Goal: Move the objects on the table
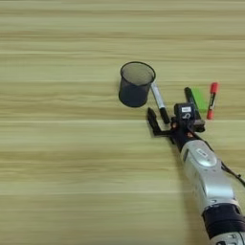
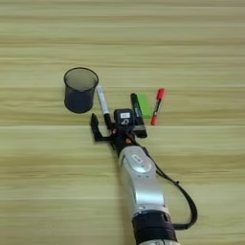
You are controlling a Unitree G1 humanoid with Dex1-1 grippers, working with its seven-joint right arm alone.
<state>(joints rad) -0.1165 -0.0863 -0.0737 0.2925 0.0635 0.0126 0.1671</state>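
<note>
Left eye view has the pen cup (image 1: pixel 136 83) upright at frame centre, on the table (image 1: pixel 57 158). Just right of it lies the silver-grey marker (image 1: pixel 159 101), its black cap pointing down into my gripper (image 1: pixel 165 123), whose fingers stand spread on either side of that cap, not clenched. Further right lie the black marker (image 1: pixel 190 97), green block (image 1: pixel 199 100) and red-capped pen (image 1: pixel 212 100).
</note>
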